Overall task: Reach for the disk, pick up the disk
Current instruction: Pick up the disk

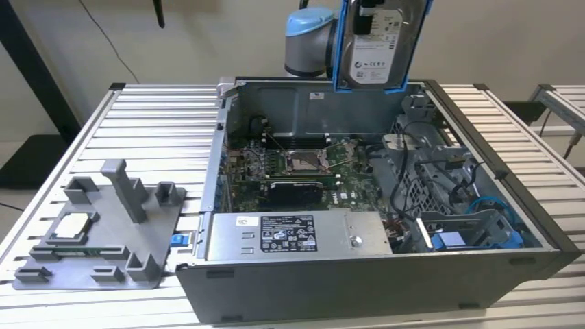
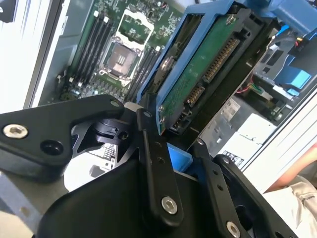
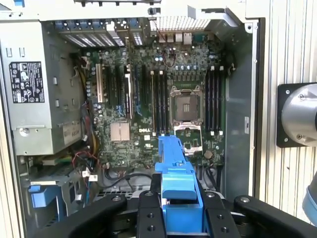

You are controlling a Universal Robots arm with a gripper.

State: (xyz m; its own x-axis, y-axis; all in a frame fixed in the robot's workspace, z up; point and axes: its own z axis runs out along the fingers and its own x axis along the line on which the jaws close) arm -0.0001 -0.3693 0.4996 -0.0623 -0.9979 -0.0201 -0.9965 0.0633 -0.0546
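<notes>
A slatted metal table (image 1: 137, 110) carries an open computer case (image 1: 366, 274) and a grey fixture (image 1: 101, 233).

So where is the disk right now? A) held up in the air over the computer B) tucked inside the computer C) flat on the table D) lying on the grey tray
A: in the exterior view the disk hangs upright above the open computer, and the claw is clamped on its blue rail.

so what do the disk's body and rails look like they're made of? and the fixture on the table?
Disk: body looks like bare silver-grey metal with a white paper-like label; its rails look like bright blue moulded plastic. It sits clamped in the claw. Fixture: matte grey, blocky, probably plastic, possibly printed.
</notes>
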